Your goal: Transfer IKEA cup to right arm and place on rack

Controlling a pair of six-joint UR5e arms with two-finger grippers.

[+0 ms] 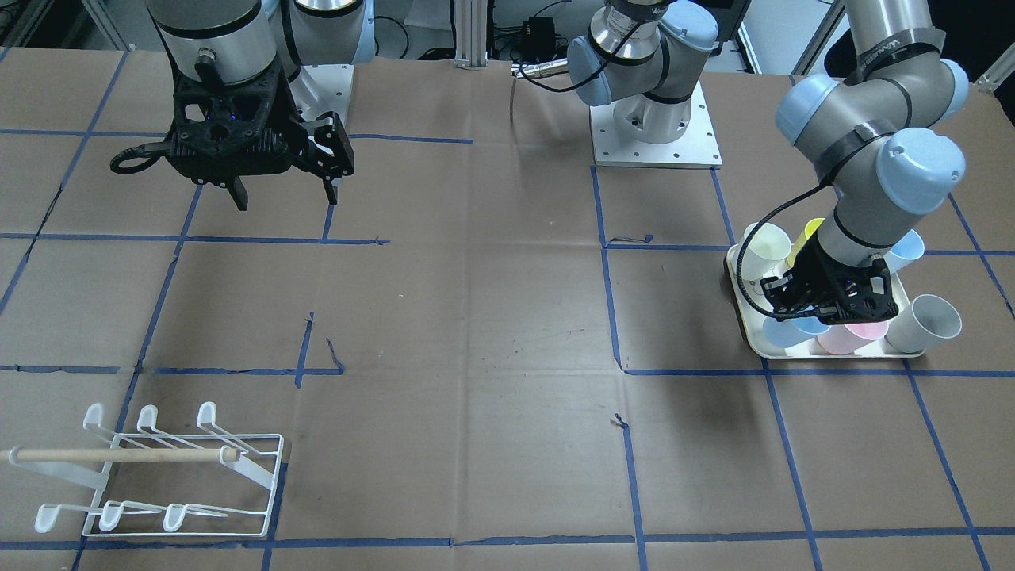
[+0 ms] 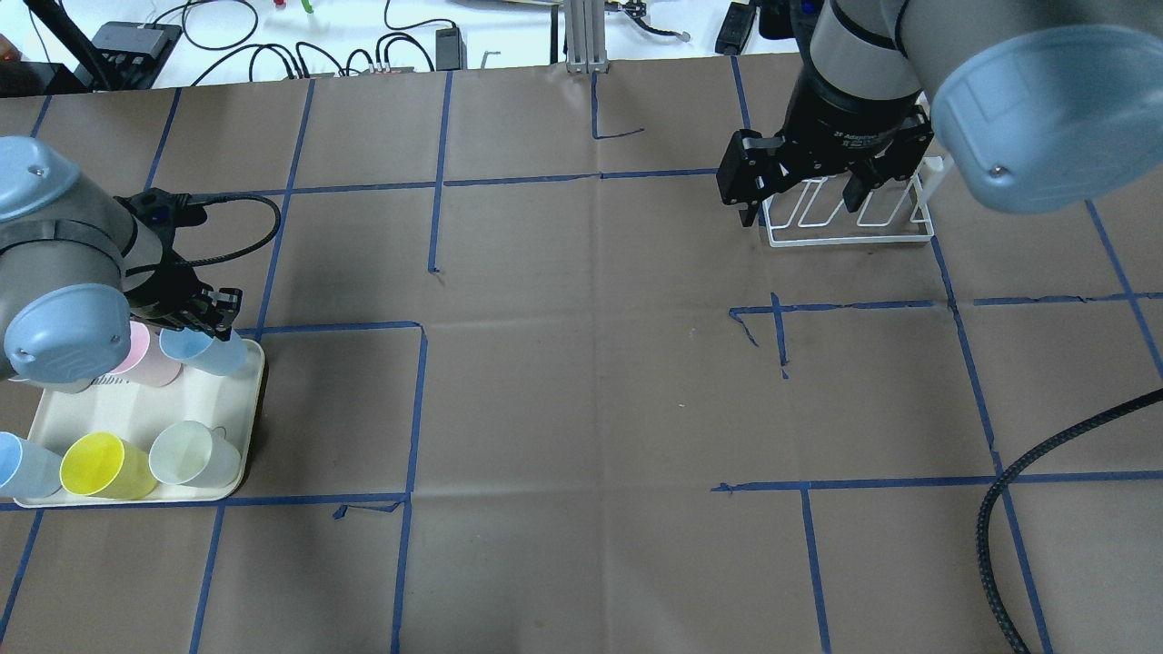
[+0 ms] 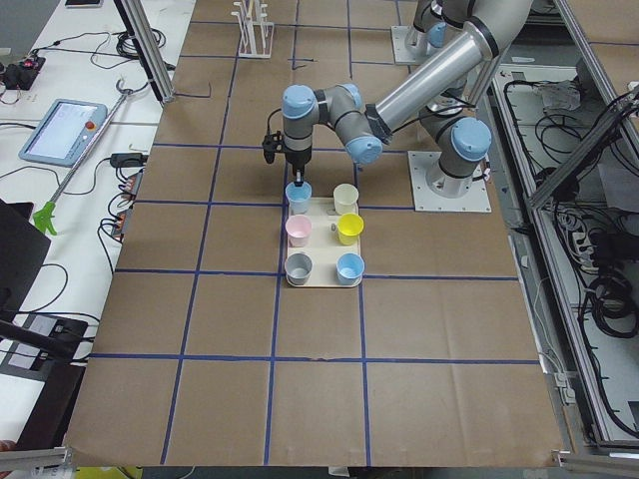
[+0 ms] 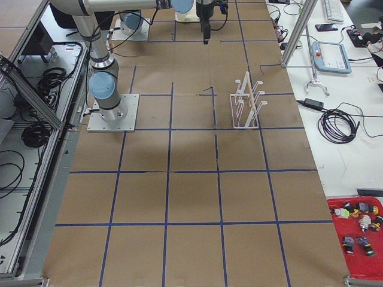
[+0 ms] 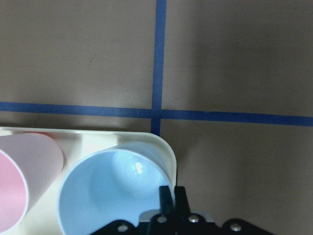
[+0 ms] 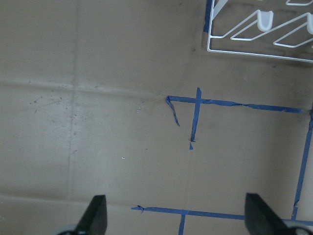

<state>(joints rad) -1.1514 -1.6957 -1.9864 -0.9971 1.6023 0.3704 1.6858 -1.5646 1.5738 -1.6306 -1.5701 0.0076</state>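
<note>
A light blue cup [image 5: 105,188] stands in the corner of a cream tray [image 5: 98,137] and also shows in the overhead view [image 2: 207,350]. My left gripper [image 5: 171,193] is shut on the cup's rim, one finger inside and one outside. The cup rests on the tray. My right gripper [image 1: 285,198] is open and empty, high above the table. In the overhead view my right gripper [image 2: 801,207] hangs in front of the white wire rack [image 2: 854,222]. The rack [image 1: 158,476] has upturned pegs and a wooden dowel [image 1: 119,454] across it.
On the tray [image 2: 118,409] also stand a pink cup [image 2: 145,359], a yellow cup [image 2: 100,465], a pale green cup [image 2: 189,454] and another blue cup [image 2: 18,465]. A white cup [image 1: 928,321] stands at the tray's corner. Brown paper with blue tape lines covers the table.
</note>
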